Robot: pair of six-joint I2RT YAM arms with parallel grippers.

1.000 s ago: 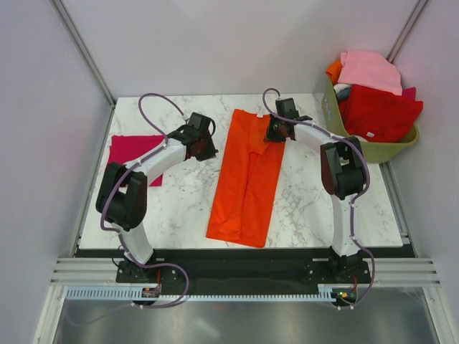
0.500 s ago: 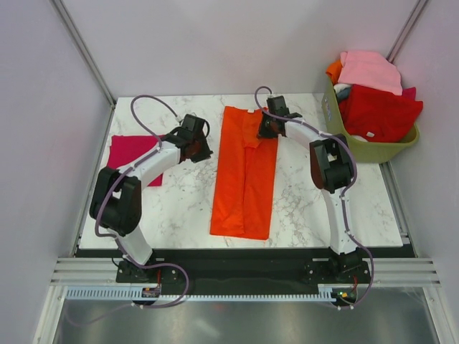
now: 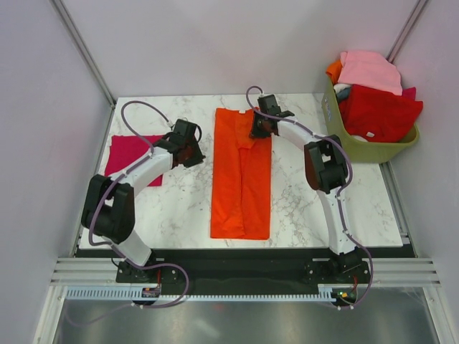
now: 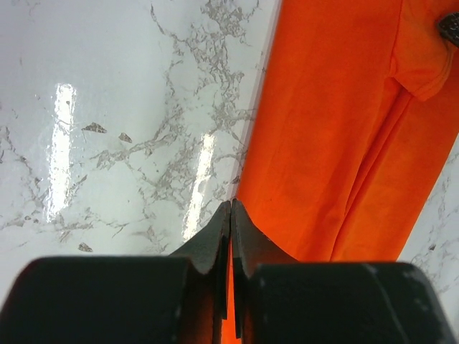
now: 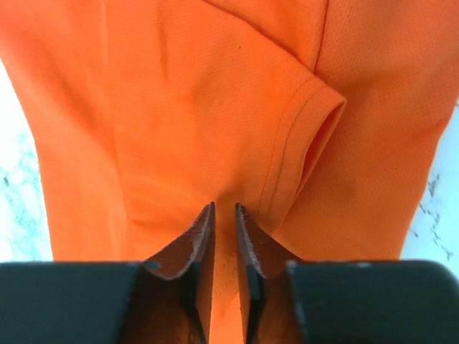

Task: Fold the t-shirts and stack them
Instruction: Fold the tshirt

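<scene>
The orange t-shirt [image 3: 242, 179] lies as a long strip folded lengthwise down the middle of the table, and fills the right wrist view [image 5: 179, 93]. My right gripper [image 3: 257, 127] is at its far right corner beside a sleeve [image 5: 308, 136]; its jaws [image 5: 224, 209] are opening just over the orange cloth. My left gripper [image 3: 192, 147] is shut and empty, low over the marble just left of the shirt's left edge [image 4: 287, 143]; its tips [image 4: 231, 206] point at that edge. The crimson-magenta t-shirt [image 3: 133, 154] lies folded flat at the far left.
A green basket [image 3: 373, 149] heaped with pink, red and orange clothes stands off the table's back right corner. White walls and metal rails close in the table on the left, back and right. Bare marble [image 3: 179, 201] shows between the two shirts.
My right gripper has dragged the shirt's far end to the left and away, so the strip now lies straight rather than slanted. My left gripper has moved left, staying shut.
</scene>
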